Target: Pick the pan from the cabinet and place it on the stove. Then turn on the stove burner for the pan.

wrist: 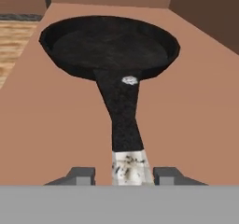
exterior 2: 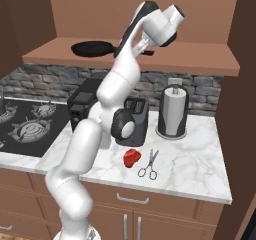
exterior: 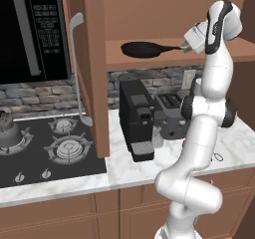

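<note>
One shallow round matte-black frying pan (wrist: 109,45) lies flat on the single wooden shelf (exterior: 164,59) of the open brown wall cabinet (exterior: 94,59). Its dark handle tapers toward the camera in the hand view and ends in a pale speckled tip; a small pale spot marks the handle root. The gripper (wrist: 125,174) sits at that tip with one finger on either side, close beside it; whether the fingers (wrist: 81,174) press it I cannot tell. Below, the black gas stove (exterior: 35,168) shows grey burners with grates and two small silver knobs (exterior: 46,173). The marble surface (exterior 2: 185,159) carries one red lump (exterior 2: 132,157), one pair of scissors (exterior 2: 149,165) and one paper-towel roll (exterior 2: 173,111).
</note>
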